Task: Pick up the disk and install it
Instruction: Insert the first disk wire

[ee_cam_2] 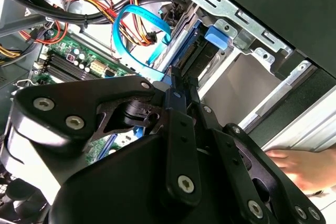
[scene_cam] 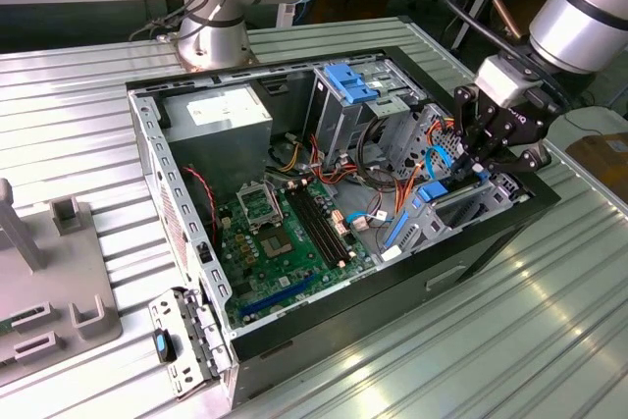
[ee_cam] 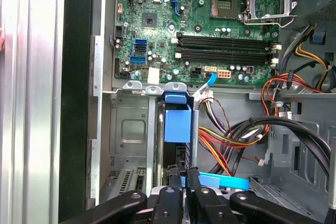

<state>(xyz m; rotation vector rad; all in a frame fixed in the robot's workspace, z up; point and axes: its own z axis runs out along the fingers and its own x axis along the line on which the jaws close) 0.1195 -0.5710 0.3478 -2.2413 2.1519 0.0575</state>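
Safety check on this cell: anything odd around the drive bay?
Yes: a person's hand lies just outside the case wall, close to the end effector, which grips the disk standing on edge in its bay. No damage visible.

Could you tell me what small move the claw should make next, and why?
Probably ease the disk a little deeper into the drive bay: the claw grips its edge, it stands on edge between the bay's walls, and it seems only partly seated.

You see the gripper (ee_cam: 184, 176), fingertips drawn close together, at the edge of the disk (ee_cam: 177, 121) standing in the drive bay (ee_cam: 131, 129), beside the motherboard (ee_cam: 199, 19) and bundled cables (ee_cam: 236, 135).
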